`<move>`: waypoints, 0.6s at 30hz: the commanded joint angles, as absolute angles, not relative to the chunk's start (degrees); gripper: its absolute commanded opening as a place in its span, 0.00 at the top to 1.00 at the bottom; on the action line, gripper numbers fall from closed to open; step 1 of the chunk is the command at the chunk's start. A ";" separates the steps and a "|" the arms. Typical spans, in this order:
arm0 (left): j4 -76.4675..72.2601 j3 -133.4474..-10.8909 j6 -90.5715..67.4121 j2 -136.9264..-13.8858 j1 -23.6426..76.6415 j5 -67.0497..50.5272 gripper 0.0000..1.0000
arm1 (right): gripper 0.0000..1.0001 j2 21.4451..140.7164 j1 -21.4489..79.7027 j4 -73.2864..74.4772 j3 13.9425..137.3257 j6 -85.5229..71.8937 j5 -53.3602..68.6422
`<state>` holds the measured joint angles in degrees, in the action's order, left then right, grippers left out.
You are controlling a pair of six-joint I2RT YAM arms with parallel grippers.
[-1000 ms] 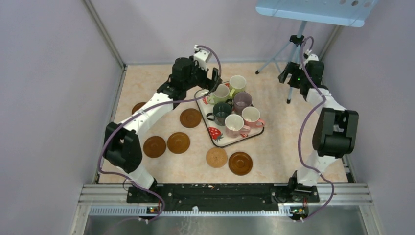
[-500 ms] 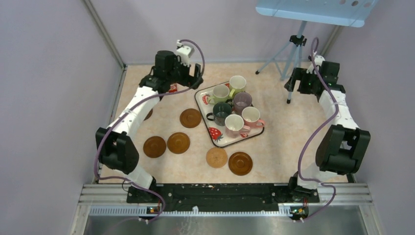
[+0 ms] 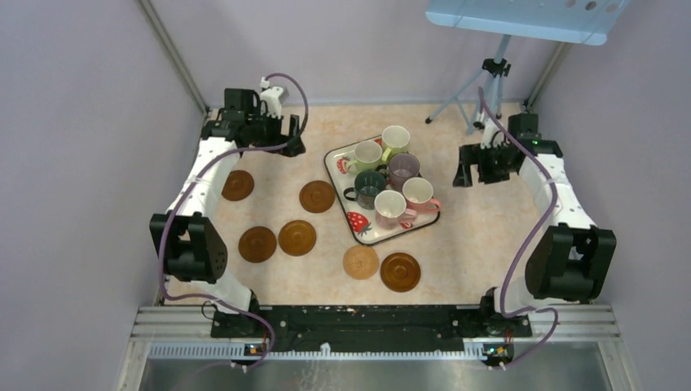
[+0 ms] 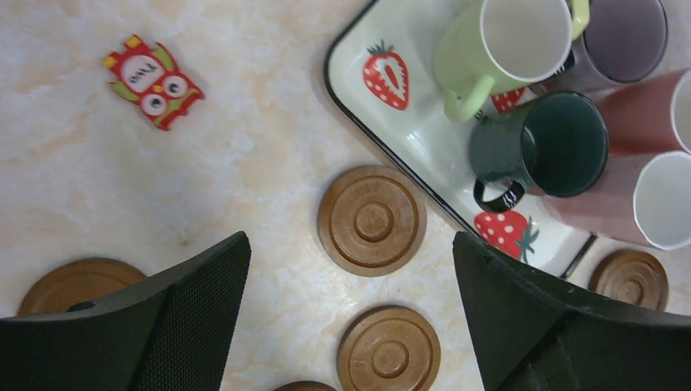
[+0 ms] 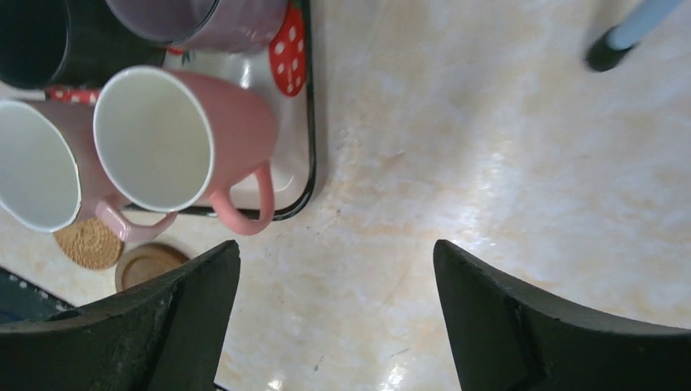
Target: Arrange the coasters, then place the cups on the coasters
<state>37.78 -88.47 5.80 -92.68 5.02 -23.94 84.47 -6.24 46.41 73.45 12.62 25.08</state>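
Observation:
Several cups stand together on the strawberry-print tray [image 3: 335,172]: two yellow-green [image 3: 367,155], a purple [image 3: 402,169], a dark green [image 3: 369,188] and pinkish ones [image 3: 420,194]. Several brown coasters [image 3: 317,196] and a tan coaster [image 3: 360,261] lie flat on the table around it. My left gripper [image 3: 287,140] hovers open at the back left, above a coaster [image 4: 371,220] beside the tray's corner. Right of the tray, my right gripper [image 3: 470,167] is open over bare table, near the pink cup [image 5: 175,134]. Neither holds anything.
A small red owl packet [image 4: 153,80] lies on the table at the back left. A tripod [image 3: 486,90] stands at the back right, one foot [image 5: 607,53] near my right gripper. Walls close in on both sides.
The left arm swung from the tray's back corner out to the back left. The right arm came forward and in, closer to the tray's right side. Both grippers stayed open.

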 commanded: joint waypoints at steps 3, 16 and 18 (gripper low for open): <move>41.03 -87.98 7.07 -96.80 5.09 -33.61 0.01 | 0.23 88.34 -2.48 47.45 72.33 13.99 26.05; 30.33 -85.72 5.00 -102.60 5.54 -34.73 0.11 | 0.46 109.60 4.93 37.33 86.68 8.97 26.99; 30.24 -85.88 5.26 -103.71 5.74 -34.98 0.11 | 0.47 111.86 5.92 37.01 88.36 9.04 26.73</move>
